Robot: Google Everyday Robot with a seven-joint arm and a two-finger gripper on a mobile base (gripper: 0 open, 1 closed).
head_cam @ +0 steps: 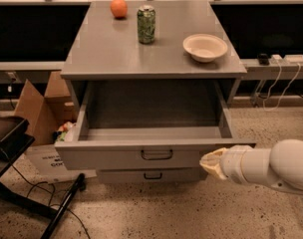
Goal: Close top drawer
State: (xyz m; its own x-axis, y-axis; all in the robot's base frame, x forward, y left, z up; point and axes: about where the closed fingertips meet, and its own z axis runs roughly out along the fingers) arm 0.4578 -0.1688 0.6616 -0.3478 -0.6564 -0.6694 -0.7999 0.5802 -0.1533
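Note:
The top drawer [116, 158] of the grey metal cabinet stands pulled out, its plain grey inside [151, 133] bare. Its front panel has a small dark wire handle [156, 155] at centre. My gripper [210, 164], cream-tipped on a white arm coming in from the right, is at the right end of the drawer's front panel, touching it or nearly so. Below the open drawer, the front of a lower drawer [151, 176] with a like handle shows.
On the cabinet top [101, 49] stand an orange [118, 7], a green can [146, 24] and a white bowl [205, 47]. A cardboard box [34, 111] and black chair legs [22, 198] are at the left. Cables and a power strip [281, 63] are at the right.

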